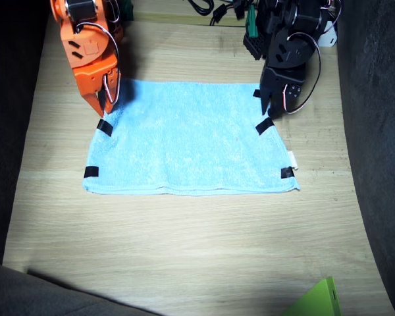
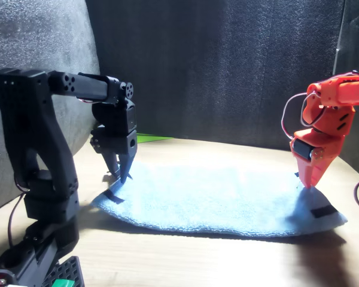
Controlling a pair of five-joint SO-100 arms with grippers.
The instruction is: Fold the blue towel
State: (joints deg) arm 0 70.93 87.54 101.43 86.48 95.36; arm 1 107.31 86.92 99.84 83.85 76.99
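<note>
The blue towel (image 1: 187,138) lies spread out on the wooden table, with small black tape patches (image 1: 104,127) along its short edges and a white tag (image 1: 292,160) at one corner. My right gripper (image 1: 105,105), orange, points down over one short edge near the far corner; its fingers look shut on the cloth, which is slightly raised. My left gripper (image 1: 270,108), black, points down over the opposite short edge, its tips together. In the front view the left gripper (image 2: 121,178) and the right gripper (image 2: 306,182) pinch the towel's short edges.
A green object (image 1: 316,299) pokes in at the table's near edge. Cables and a black-and-green part (image 1: 253,36) sit behind the left arm's base. Dark fabric walls close in both sides of the table (image 1: 184,250).
</note>
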